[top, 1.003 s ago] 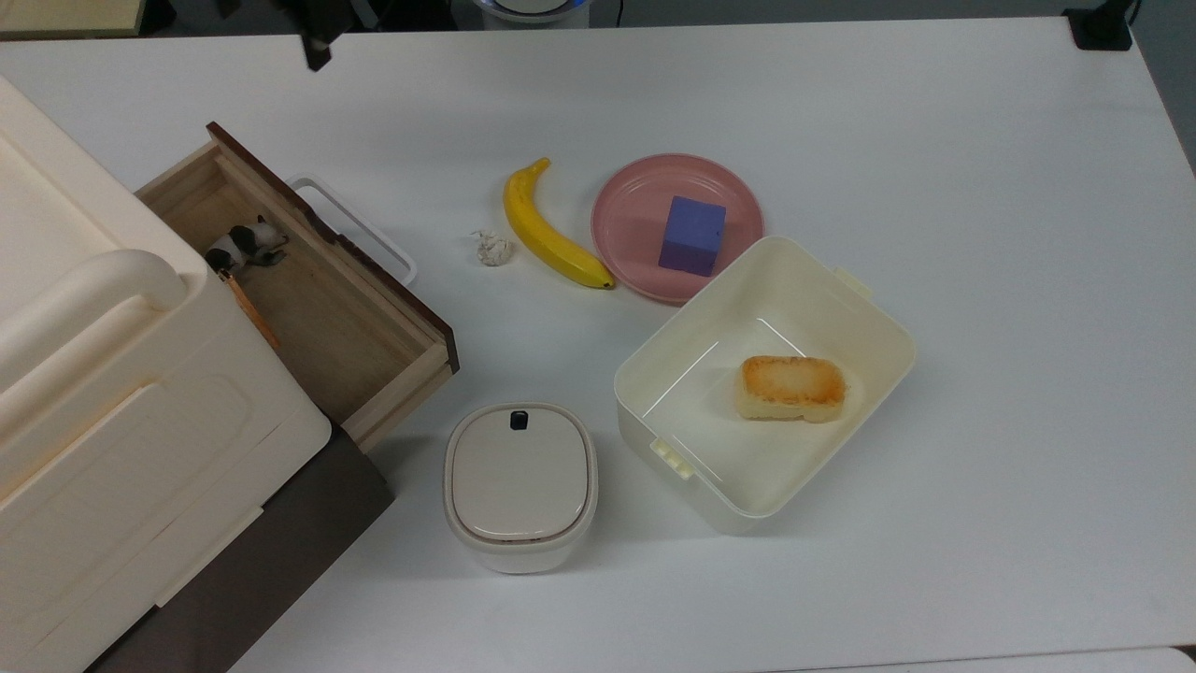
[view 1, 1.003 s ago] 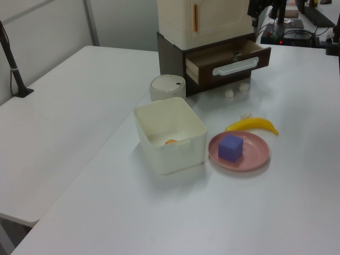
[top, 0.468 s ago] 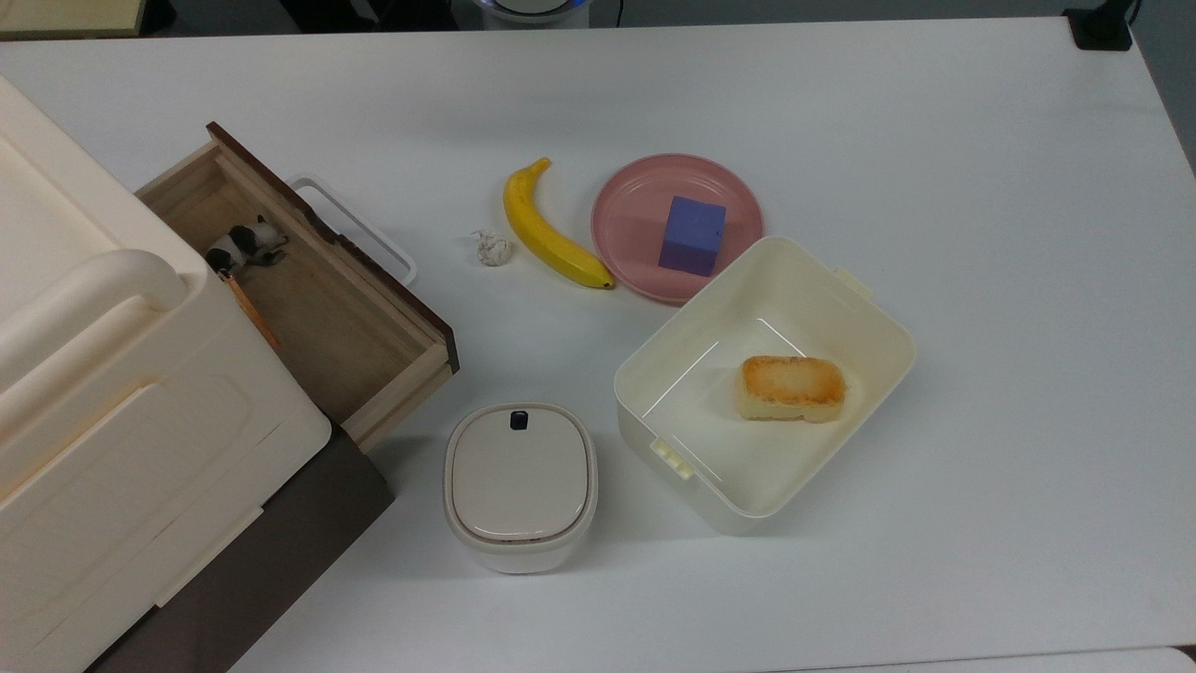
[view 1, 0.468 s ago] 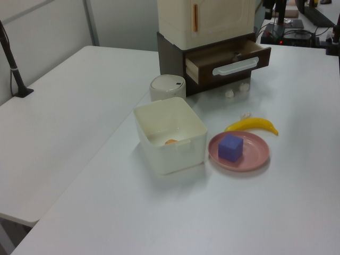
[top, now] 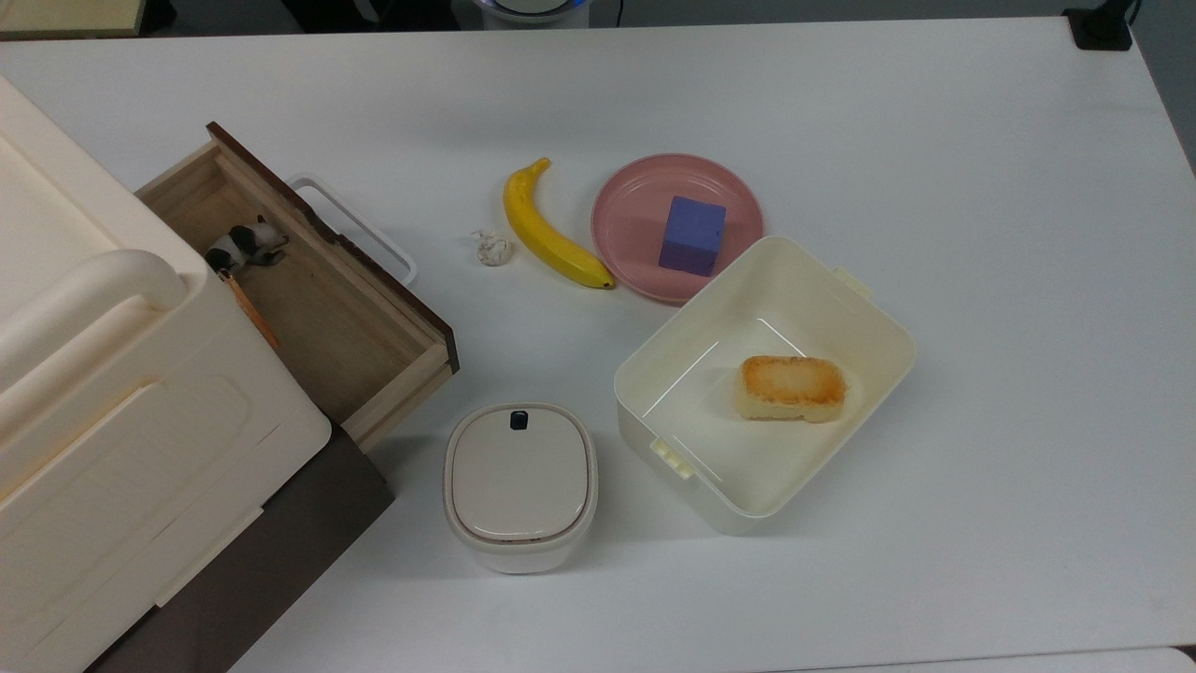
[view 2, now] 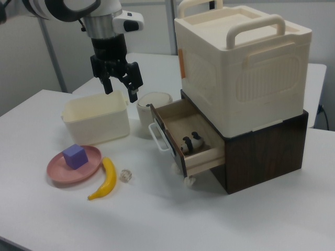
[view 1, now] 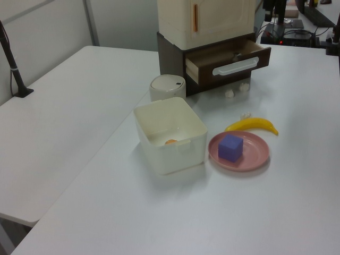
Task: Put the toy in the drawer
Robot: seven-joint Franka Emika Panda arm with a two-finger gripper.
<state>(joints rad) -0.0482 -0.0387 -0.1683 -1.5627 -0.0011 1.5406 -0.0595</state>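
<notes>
The toy, a tiny black-and-white panda (top: 245, 245), lies inside the open drawer (top: 327, 327) near its back end, by the cream box. The right view shows the panda (view 2: 191, 143) in the drawer (view 2: 183, 117) too. The drawer has a dark brown front (view 1: 228, 61) with a white loop handle (top: 360, 229). My gripper (view 2: 121, 91) hangs open and empty high over the table. In the right view it is up and to the left of the drawer, above the cream bin's right rim. It is out of the top view.
On the table lie a banana (top: 551, 234), a small paper ball (top: 492, 249) and a pink plate (top: 635, 215) bearing a purple cube (top: 692, 234). A cream bin (top: 624, 393) holds a browned bread piece (top: 792, 387). A lidded round container (top: 519, 481) stands beside the drawer's corner.
The gripper tip seen at the top view's upper edge a second ago has left that view. The panda lies still in the drawer.
</notes>
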